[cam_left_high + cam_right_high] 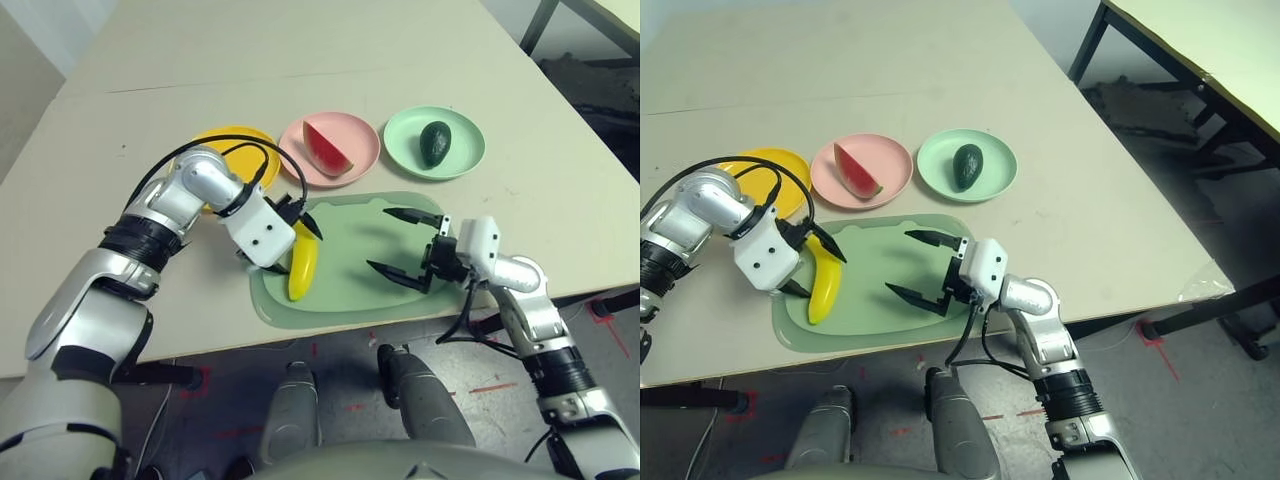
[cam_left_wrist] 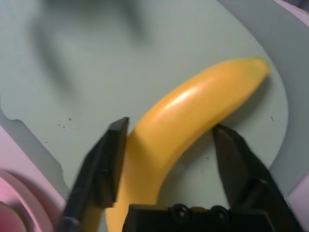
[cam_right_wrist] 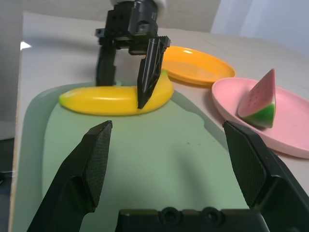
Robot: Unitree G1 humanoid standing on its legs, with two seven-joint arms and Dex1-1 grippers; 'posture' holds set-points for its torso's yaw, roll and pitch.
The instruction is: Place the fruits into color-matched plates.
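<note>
Our left claw (image 1: pixel 297 232) straddles the curved yellow toy banana (image 1: pixel 302 262) lying on the pale green mat (image 1: pixel 350 280), fingers narrowing but perhaps not yet gripping, so lifting early could let it slip, while our right claw (image 1: pixel 408 249) waits wide open.

Beige table (image 1: pixel 300 60) carries four things directly. Three round plates in row, well back from near edge: yellow plate (image 1: pixel 225 140) toward left edge, pink plate (image 1: pixel 350 135) in middle, mint green plate (image 1: pixel 460 150) toward right edge. Yellow and pink rims nearly touch; pink and green just beside each other. Large pale green mat (image 1: pixel 350 280) lies just in front of row, close to near edge.
</note>
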